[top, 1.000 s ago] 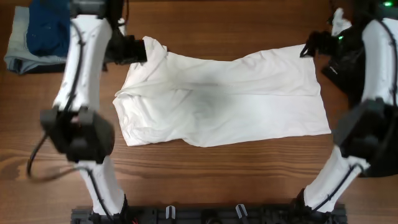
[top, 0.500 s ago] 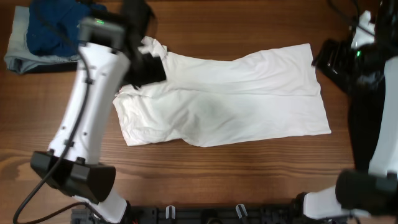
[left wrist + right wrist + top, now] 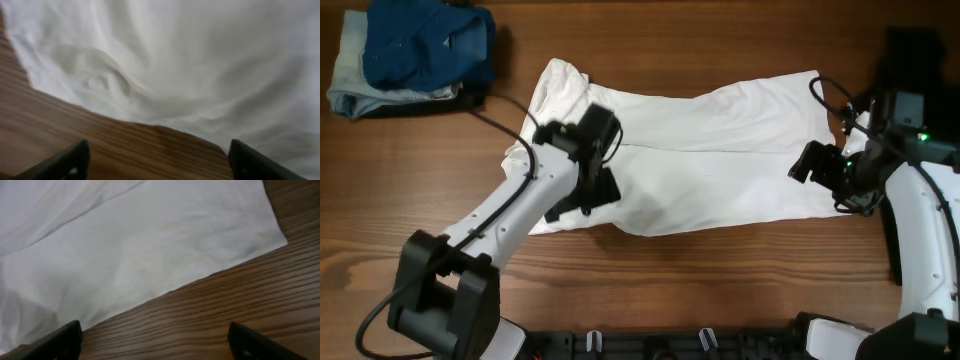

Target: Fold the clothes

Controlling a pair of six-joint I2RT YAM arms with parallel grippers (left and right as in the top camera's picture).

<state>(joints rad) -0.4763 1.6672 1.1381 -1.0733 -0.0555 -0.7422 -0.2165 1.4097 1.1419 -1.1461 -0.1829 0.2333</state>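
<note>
Denim and blue cloth sit in a pile [image 3: 410, 45] at the far left corner of the tabletop [image 3: 720, 290], well apart from the white shirt [image 3: 720, 150], which lies spread across the middle with its near edge wavy on the left and straight on the right. My worry is the grab. On the left the cloth is rumpled and looks doubled, so closing there could catch one layer only and the fold would come up crooked. On the right the corner lies thin against the wood, so I could scrape the tabletop and come away with nothing, or drag the shirt askew if one side lifts before the other. My left fingers [image 3: 588, 195] hang over the near left edge, spread wide, with nothing between them and no cloth touched that I can see. My right fingers [image 3: 812, 163] hover by the near right corner, just as wide and empty.
</note>
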